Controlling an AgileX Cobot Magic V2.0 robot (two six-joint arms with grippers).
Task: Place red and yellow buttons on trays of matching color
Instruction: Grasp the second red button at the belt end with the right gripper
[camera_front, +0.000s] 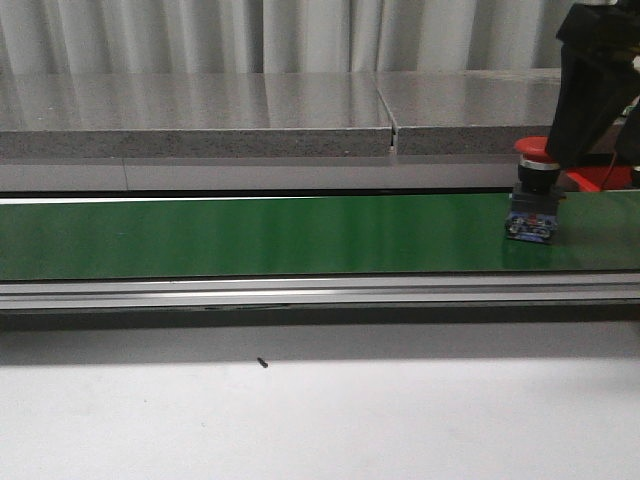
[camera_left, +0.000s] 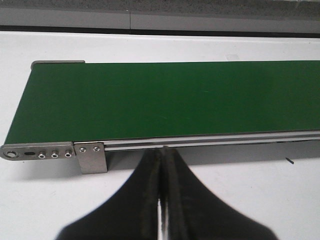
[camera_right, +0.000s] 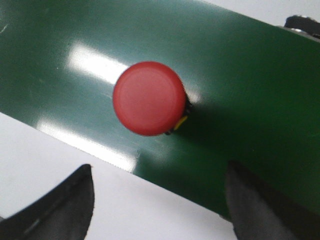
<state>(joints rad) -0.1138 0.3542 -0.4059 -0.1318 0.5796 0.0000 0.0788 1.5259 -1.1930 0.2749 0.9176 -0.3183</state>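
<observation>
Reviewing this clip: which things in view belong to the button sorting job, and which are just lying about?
Job:
- red button, standing on the green conveyor belt
- right end effector, open above the button
- left end effector, shut
- red tray, partly hidden behind the right arm

Lying about:
- small dark speck on the white table
- grey slabs behind the belt

Front camera looks forward, low across the bench (camera_front: 320, 420) at the green conveyor belt (camera_front: 250, 237). Left wrist camera views the belt's end from nearby. Right wrist camera hangs close above the red button (camera_right: 149, 98); all share the belt.
</observation>
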